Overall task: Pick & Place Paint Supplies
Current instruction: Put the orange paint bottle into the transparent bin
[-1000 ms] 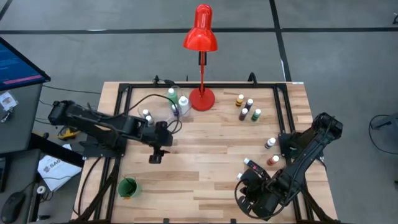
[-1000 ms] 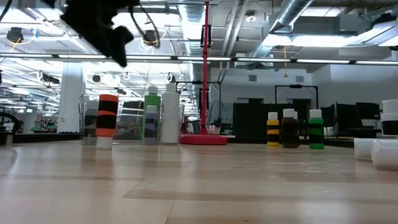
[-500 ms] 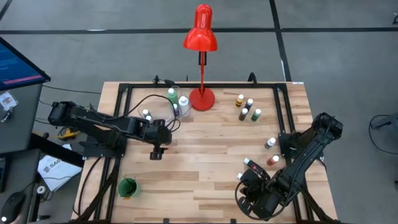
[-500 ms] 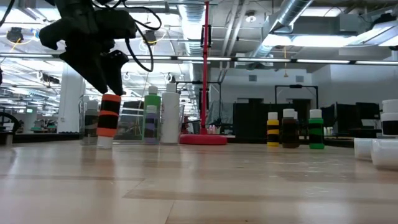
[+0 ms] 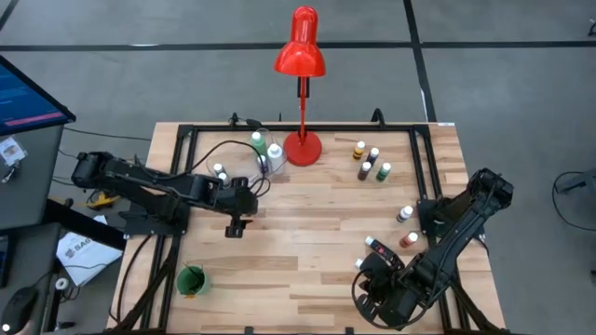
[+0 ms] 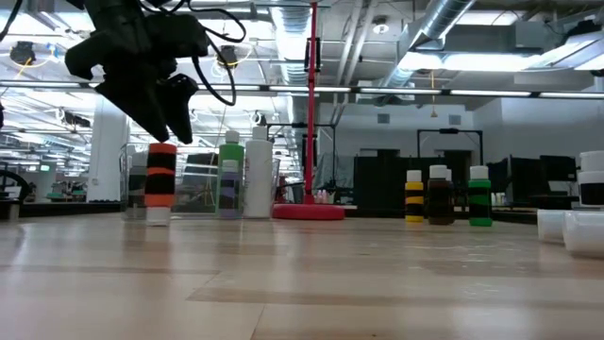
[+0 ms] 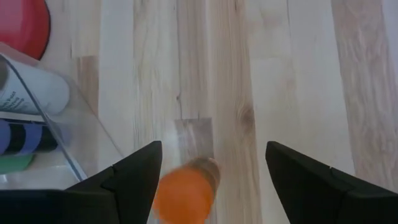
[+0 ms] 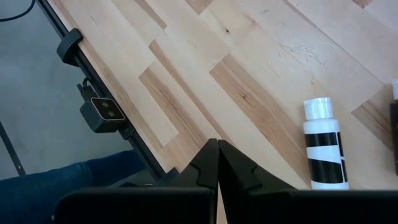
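Left gripper (image 7: pixel 211 171) hung just above an orange paint bottle (image 6: pixel 161 183), and its two fingers (image 7: pixel 134 171) stood wide apart with nothing held. From above, the arm hid that bottle. Only the low view showed it standing upside down on the wooden table (image 5: pixel 307 242), with orange and black bands. The left wrist view showed its orange bottom end from above, between the fingers.

Beside it stood a clear box (image 7: pixel 74 140) with a green bottle (image 6: pixel 231 178) and a white bottle (image 6: pixel 258 176) in it. The red lamp (image 5: pixel 300 56) stood just past them.

Right gripper (image 8: pixel 217 163) rested at the near right corner of the table, its fingers pressed together on nothing. Its own view showed a white-capped bottle (image 8: pixel 324 145) lying flat with black and white bands; the high view showed it only as a tiny spot.

Four small bottles (image 5: pixel 370 163) stood near the far right. A green cup (image 5: pixel 192 279) sat near the front left.

No words could be read on any label.
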`<state>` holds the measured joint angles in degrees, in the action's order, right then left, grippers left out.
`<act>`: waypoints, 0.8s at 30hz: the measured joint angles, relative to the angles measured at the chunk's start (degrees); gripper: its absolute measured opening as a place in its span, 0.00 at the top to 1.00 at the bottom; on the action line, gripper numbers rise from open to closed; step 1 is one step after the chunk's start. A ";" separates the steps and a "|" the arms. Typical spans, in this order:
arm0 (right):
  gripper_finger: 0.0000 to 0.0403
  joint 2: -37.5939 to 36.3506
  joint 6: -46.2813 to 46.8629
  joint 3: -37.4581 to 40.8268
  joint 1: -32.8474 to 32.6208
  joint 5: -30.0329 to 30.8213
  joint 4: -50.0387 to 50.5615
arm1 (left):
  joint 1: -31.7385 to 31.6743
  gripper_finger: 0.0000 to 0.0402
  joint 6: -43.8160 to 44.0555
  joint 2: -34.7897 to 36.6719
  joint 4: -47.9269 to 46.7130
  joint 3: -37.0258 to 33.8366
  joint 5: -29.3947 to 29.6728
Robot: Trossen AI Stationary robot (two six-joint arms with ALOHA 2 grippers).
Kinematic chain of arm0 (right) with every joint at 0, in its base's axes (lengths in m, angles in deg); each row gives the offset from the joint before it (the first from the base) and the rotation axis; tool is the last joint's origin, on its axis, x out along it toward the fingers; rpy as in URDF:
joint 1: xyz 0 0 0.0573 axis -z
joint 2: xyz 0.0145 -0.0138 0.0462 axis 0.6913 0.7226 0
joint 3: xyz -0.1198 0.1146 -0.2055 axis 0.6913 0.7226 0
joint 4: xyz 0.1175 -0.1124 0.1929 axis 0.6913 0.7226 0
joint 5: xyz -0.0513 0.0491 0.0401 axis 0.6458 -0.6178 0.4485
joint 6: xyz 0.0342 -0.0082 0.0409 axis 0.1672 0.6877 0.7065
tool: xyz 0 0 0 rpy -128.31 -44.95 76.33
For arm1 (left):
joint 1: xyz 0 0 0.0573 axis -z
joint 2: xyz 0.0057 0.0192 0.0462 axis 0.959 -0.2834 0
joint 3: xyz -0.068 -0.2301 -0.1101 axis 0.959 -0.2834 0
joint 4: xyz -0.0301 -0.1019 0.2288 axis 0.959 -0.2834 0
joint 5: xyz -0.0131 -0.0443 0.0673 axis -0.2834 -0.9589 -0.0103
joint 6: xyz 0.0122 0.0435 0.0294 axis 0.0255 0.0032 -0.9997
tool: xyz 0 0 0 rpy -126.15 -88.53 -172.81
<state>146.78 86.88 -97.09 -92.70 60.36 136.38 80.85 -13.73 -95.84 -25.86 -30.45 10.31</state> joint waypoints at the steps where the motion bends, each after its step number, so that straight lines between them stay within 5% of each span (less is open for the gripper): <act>1: 1.00 0.00 0.00 0.00 0.00 0.00 0.01 | 0.00 0.30 -0.32 0.00 -0.11 0.00 0.00; 24: 1.00 0.02 0.07 -0.02 0.02 0.00 -1.13 | -5.43 0.30 -4.84 -0.57 -0.55 -2.35 -3.67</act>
<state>146.80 86.94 -97.11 -92.68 60.36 135.25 75.42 -18.57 -96.40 -26.40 -32.81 6.64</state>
